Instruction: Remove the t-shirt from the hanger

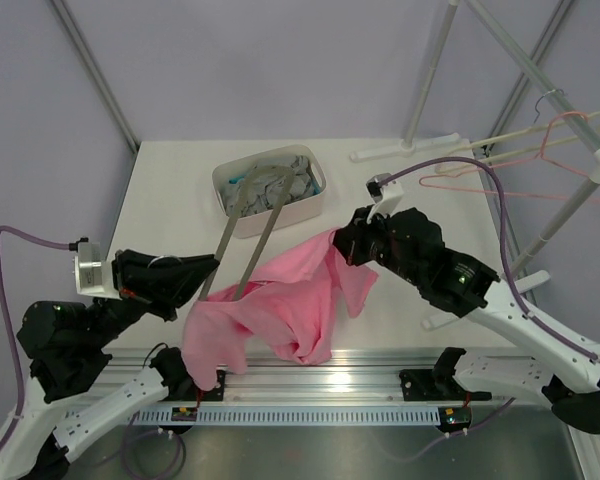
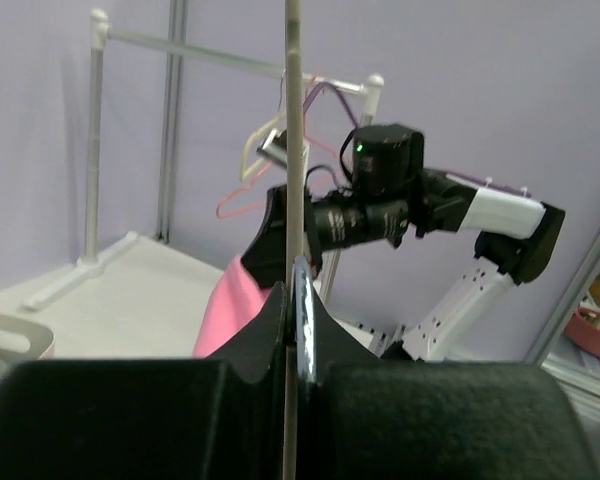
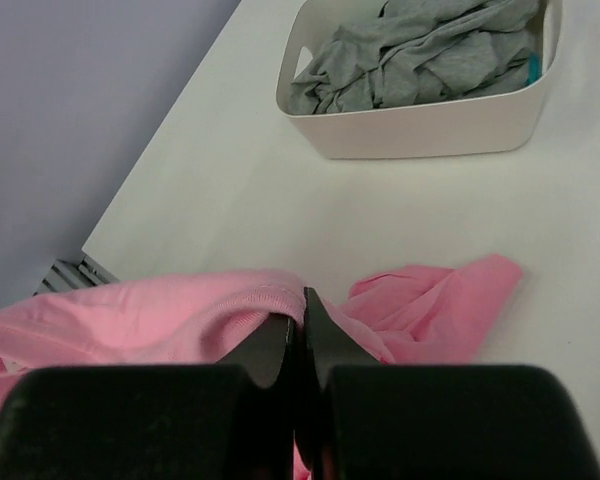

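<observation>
The bright pink t-shirt (image 1: 280, 305) hangs in the air over the table's front part, partly draped over the lower end of the hanger (image 1: 255, 225). The hanger's two grey bars slant up over the white tub. My left gripper (image 1: 208, 268) is shut on the hanger. In the left wrist view one bar (image 2: 293, 150) runs straight up between the closed fingers, with a silver metal piece beside it. My right gripper (image 1: 342, 243) is shut on the t-shirt. In the right wrist view its jaws pinch the ribbed pink hem (image 3: 270, 300).
A white tub (image 1: 220, 195) of grey clothes sits at the back centre, under the hanger's far end. A white clothes rack (image 1: 540, 215) stands at the back right, carrying a cream hanger (image 1: 510, 135) and a thin pink wire hanger (image 1: 570, 130). Its foot (image 1: 400, 150) rests on the table.
</observation>
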Robot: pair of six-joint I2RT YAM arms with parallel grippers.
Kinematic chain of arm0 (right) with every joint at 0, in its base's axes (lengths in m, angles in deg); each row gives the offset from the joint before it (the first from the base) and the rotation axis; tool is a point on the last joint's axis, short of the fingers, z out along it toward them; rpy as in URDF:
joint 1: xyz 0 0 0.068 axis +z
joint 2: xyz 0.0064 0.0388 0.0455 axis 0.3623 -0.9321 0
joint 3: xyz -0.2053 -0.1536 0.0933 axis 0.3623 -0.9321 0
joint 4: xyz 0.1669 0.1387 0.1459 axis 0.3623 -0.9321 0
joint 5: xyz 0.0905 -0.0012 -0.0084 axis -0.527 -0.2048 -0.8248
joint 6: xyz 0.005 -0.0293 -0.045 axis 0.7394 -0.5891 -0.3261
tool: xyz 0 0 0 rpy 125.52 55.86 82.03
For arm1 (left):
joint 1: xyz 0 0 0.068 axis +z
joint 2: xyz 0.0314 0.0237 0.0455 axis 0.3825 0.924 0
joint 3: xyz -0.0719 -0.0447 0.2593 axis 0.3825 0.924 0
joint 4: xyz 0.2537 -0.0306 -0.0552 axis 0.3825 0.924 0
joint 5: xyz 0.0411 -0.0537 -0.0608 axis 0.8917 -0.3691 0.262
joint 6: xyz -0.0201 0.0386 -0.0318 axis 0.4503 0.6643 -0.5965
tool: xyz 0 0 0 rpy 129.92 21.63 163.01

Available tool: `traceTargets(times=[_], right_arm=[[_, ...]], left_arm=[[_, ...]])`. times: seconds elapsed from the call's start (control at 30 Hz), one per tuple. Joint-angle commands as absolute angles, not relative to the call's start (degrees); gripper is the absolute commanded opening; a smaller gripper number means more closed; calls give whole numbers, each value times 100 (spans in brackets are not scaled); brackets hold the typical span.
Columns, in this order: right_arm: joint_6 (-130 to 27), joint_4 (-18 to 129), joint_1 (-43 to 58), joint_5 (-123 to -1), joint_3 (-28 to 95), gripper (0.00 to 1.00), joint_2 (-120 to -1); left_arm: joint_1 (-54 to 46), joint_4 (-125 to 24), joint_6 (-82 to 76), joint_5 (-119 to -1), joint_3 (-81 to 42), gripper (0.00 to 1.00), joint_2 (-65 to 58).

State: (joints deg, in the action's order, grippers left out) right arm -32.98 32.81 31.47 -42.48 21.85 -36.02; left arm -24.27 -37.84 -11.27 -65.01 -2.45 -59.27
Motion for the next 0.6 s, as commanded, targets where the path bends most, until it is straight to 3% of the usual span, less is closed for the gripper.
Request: traceTargets(times=[0.0, 0.27, 0.57], right_arm=[[-3547, 3728, 3097, -5117, 2506, 0, -3784], [-3776, 3500, 3097, -4423, 2788, 0, -4373], [-3705, 4414, 3097, -5301, 1997, 0, -4690]], left_arm=[[-2418, -5972, -1448, -6412, -211, 0, -5813], [-2418, -7214, -1615, -6150, -229, 0, -5154], [-2418, -7427, -1009, -5850, -255, 0, -4837]])
